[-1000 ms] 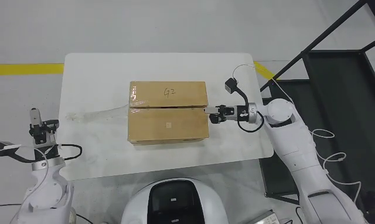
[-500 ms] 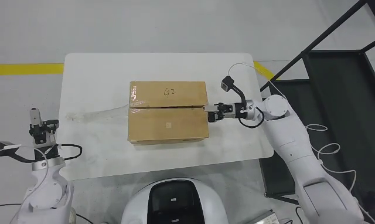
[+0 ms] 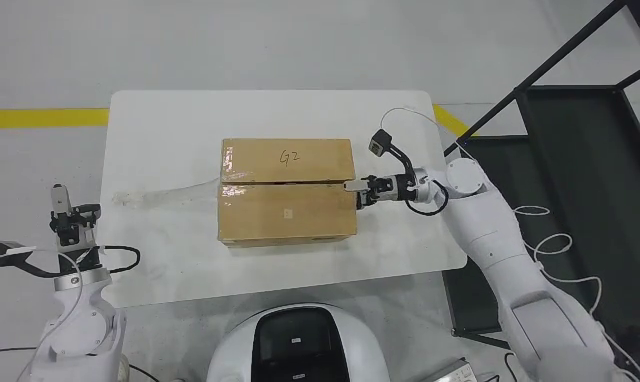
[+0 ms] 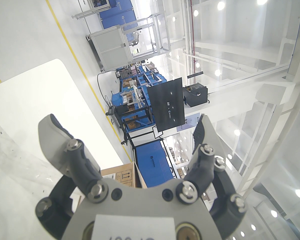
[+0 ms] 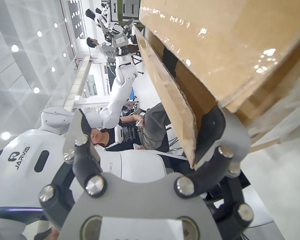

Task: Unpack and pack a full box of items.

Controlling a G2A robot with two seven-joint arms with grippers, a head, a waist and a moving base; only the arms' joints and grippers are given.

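Right tool point(image 3: 358, 192), jaws apart, now sits closer in at the box point(image 3: 287, 210) seam, one finger against the flap point(image 5: 170, 93) edge, so flap-opening looks next; left tool point(image 4: 126, 121) parked, apart.

Arms: the right arm point(image 3: 497, 244) and left arm point(image 3: 76, 304) have glossy white shells with rounded joints.
Cables: a thin white cable point(image 3: 556, 248) loops beside the right arm; a black cable point(image 3: 118, 249) is by the left.
Tools: the left tool point(image 4: 127, 122) and right tool point(image 5: 145, 118) each have a grey base, black links, silver screws point(image 4: 187, 192), pale fingers point(image 4: 55, 136) and a white label point(image 4: 132, 226).

right pincer point(image 3: 352, 186) edged closer against box point(image 3: 287, 214) side, wrist rolled
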